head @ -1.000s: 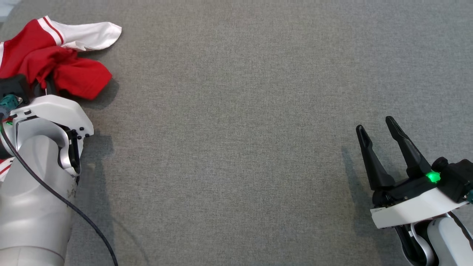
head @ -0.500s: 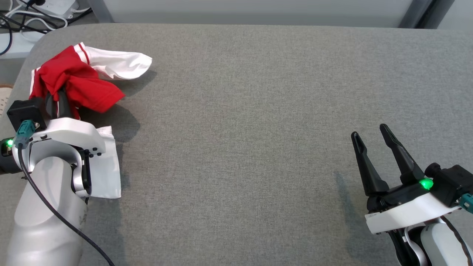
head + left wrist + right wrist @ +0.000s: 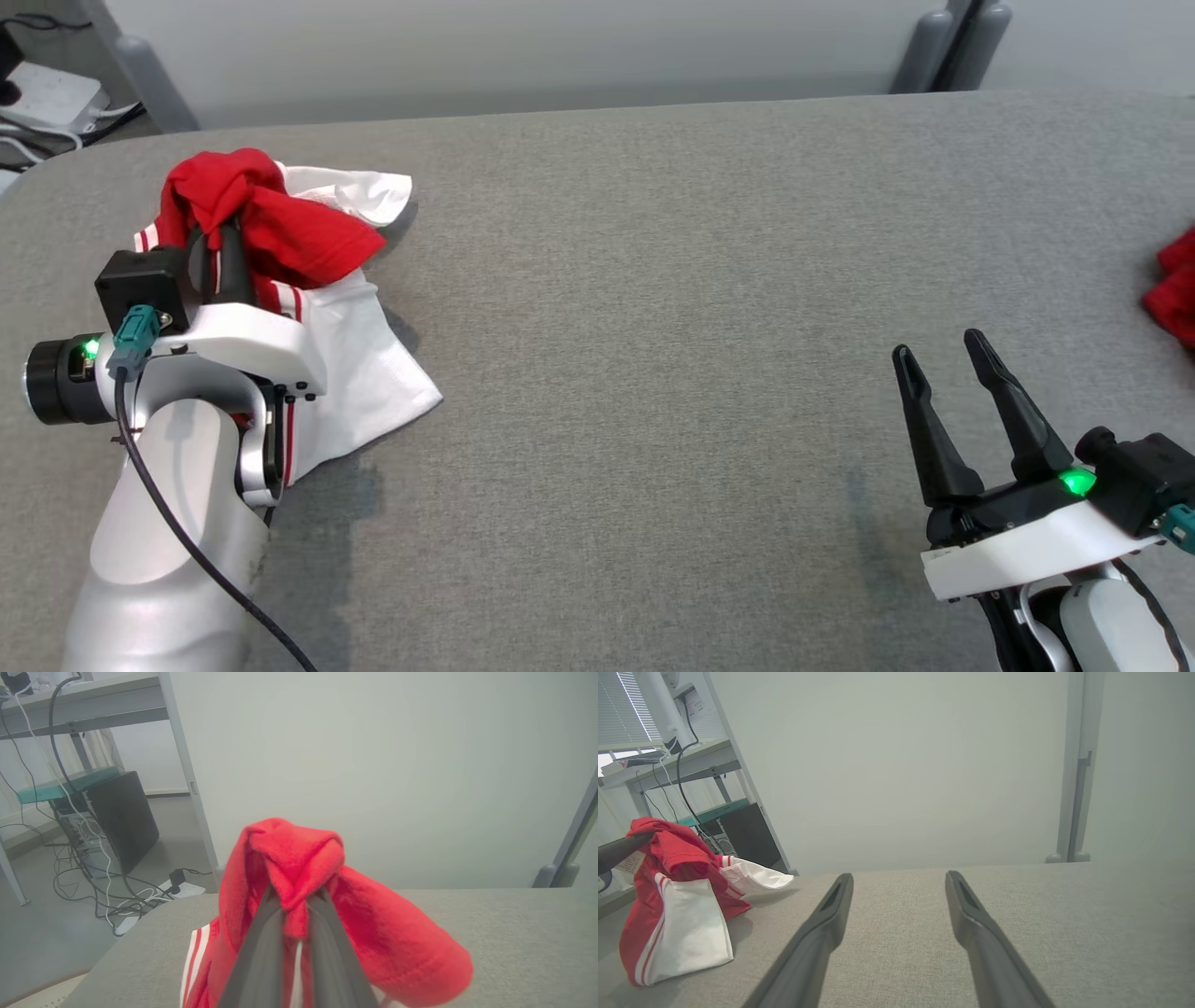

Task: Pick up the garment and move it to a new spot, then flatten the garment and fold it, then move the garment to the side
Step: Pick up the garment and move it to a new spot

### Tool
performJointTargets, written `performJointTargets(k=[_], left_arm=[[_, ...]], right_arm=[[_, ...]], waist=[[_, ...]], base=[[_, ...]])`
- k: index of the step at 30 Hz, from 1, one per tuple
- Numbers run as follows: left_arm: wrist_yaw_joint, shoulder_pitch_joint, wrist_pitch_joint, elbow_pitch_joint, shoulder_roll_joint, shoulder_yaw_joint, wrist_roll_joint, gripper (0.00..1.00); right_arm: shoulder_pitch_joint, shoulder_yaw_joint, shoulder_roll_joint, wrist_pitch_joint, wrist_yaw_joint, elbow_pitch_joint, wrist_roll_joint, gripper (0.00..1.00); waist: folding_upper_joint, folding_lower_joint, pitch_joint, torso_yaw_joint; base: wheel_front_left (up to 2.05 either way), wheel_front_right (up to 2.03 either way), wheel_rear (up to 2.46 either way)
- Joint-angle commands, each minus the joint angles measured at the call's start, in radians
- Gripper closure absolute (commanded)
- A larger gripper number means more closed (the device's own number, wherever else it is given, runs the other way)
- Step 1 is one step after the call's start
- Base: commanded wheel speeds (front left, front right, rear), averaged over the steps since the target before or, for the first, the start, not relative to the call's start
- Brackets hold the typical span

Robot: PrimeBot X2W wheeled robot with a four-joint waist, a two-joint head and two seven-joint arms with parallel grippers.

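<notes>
The garment point(image 3: 308, 261) is red and white with striped trim, bunched at the far left of the grey table. My left gripper point(image 3: 213, 238) is shut on a red fold of the garment point(image 3: 294, 858) and holds it lifted, with white cloth hanging down to the table. From the right wrist, the garment point(image 3: 677, 896) hangs at the left, its lower end resting on the table. My right gripper point(image 3: 938, 350) stands open near the table's front right with nothing between its fingers point(image 3: 831, 905).
The grey fabric table point(image 3: 653, 327) stretches wide between the two arms. Another red cloth point(image 3: 1172, 289) lies at the right edge. Behind the table's left corner are cables, a power strip point(image 3: 47, 93) and a shelf with a computer case point(image 3: 121, 816).
The head camera has tilted up, bringing the table's far edge and wall into view. My left gripper has lifted the garment higher, and more white cloth hangs out below it. The right gripper stays open.
</notes>
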Motion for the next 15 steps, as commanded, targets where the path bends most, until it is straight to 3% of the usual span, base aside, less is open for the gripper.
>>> performJointTargets(k=[1,15], left_arm=[[0.004,-0.005,0.007,-0.046,0.024,0.017,0.009,1.0],[-0.02,0.001,0.085,-0.138,-0.041,-0.084,0.02,1.0]], right_arm=[[0.006,0.013,-0.001,-0.012,0.004,-0.025,-0.006,0.0],[0.021,0.005,0.018,-0.012,0.004,-0.024,-0.008,0.0]], waist=[[0.0,0.0,-0.015,-0.036],[0.0,0.0,-0.048,-0.184]], base=[[0.0,0.0,0.0],[0.0,0.0,0.0]])
